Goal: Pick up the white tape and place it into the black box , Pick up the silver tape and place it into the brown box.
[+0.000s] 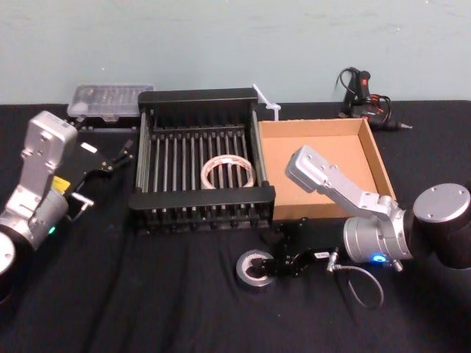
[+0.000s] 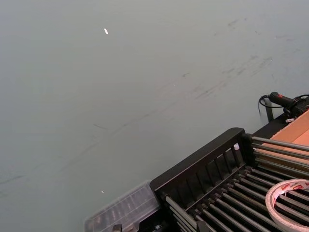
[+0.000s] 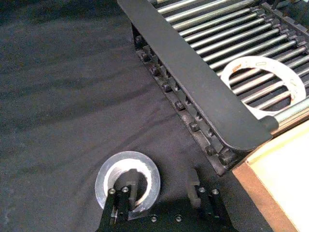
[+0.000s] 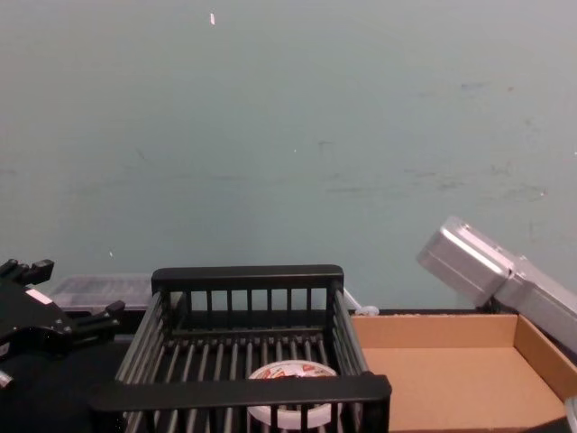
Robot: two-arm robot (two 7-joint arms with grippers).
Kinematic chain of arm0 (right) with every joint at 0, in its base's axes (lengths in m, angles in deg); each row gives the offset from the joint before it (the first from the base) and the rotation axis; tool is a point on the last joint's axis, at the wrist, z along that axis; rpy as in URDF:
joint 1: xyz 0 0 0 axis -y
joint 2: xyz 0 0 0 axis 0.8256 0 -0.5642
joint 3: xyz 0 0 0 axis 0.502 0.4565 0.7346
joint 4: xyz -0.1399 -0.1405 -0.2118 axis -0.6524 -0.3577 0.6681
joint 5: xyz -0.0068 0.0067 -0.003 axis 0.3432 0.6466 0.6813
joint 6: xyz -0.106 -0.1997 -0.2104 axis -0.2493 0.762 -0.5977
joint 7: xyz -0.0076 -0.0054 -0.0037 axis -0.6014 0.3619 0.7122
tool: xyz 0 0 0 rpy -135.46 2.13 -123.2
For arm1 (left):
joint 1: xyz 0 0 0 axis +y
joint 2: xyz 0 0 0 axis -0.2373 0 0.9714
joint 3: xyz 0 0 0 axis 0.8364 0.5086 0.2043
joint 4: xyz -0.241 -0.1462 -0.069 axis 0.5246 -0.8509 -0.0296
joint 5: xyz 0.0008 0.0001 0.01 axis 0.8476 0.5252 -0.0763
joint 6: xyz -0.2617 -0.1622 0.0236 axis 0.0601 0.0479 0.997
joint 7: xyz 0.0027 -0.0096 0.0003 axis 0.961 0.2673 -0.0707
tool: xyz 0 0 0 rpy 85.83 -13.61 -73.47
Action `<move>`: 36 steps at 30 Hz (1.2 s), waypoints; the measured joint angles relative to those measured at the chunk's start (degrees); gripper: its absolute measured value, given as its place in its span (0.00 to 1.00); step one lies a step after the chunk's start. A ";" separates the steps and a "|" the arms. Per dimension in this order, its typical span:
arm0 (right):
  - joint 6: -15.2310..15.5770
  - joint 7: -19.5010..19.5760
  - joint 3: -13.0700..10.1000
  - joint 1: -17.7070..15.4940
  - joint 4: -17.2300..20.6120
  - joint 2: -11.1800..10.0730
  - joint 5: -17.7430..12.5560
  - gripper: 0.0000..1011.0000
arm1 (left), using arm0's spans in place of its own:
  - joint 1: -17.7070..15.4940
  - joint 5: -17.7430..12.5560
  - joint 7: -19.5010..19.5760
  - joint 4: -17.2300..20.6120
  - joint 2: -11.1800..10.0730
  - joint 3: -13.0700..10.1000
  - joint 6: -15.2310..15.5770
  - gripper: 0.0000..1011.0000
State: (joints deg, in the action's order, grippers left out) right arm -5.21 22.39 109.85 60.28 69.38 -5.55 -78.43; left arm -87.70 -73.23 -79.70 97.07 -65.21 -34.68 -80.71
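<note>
Silver tape (image 1: 254, 268) flat on the black cloth, just in front of the black box (image 1: 202, 200), near its front right corner. Right gripper (image 1: 288, 257) down at the roll: in the right wrist view one finger (image 3: 126, 189) inside the pale core, the other (image 3: 194, 186) outside the rim, jaws wide and straddling one wall, not yet closed. Roll axis vertical, so pinch across the wall looks right; likely next: close, lift, carry back and right to the brown box (image 1: 372, 151), just beyond.

White tape (image 1: 229, 173) already flat on the black box bars. Brown box holds nothing.

Left gripper (image 1: 110, 157) parked left of the black box, well apart from both rolls, jaws apparently open, holding nothing.
</note>
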 joint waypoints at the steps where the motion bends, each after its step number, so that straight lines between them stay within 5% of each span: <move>1: 0.00 0.01 0.00 0.00 0.00 0.00 0.00 0.65 | 0.00 0.00 0.00 0.00 0.00 0.00 0.00 0.99; 16: 0.00 0.03 0.01 0.00 0.00 0.00 0.00 0.17 | 0.00 0.00 0.00 0.00 0.00 0.00 0.00 0.99; 36: -0.20 0.01 -0.38 -0.20 0.10 -0.07 -0.25 0.15 | 0.00 0.00 0.00 0.00 0.00 0.00 0.00 0.99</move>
State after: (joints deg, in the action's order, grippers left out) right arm -5.41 22.39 109.47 60.09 69.48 -5.62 -78.68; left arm -87.70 -73.23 -79.70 97.07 -65.21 -34.68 -80.71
